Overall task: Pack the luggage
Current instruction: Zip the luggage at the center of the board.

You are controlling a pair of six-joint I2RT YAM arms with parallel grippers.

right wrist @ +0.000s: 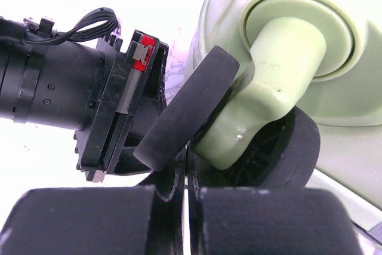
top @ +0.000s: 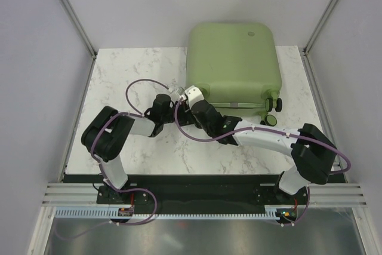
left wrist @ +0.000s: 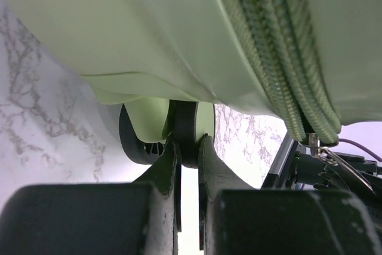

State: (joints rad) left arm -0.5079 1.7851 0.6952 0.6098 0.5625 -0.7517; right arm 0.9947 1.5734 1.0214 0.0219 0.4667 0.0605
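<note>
Fingers [left wrist: 168,170] of the left end effector [left wrist: 188,150] stood almost together, with only a thin slit between them, and their tips pinched the lower rim of a black wheel [left wrist: 186,125] under the luggage [top: 233,58]. Above that grip the pale green shell filled the left wrist view, and a green zipper [left wrist: 280,58] ran down its right side. The right end effector [right wrist: 187,192] was pressed fully closed, a hairline gap between its fingers, and it held nothing. Just above its tips sat a slanted wheel [right wrist: 185,111] on a pale green caster fork [right wrist: 262,106], with a second black wheel behind that fork. Whether the fingertips touched the slanted wheel could not be told. To the left of that wheel, close by, was the black wrist of the left arm [right wrist: 59,82]. From above, both arms reached inward and met at the near left corner of the luggage. The luggage lay flat and closed on the far right part of the white marble tabletop [top: 137,76], its round emblem [top: 251,30] near the far right corner. Two more wheels [top: 274,104] stuck out at its near right corner. Purple cables [top: 140,85] looped over both arms.
</note>
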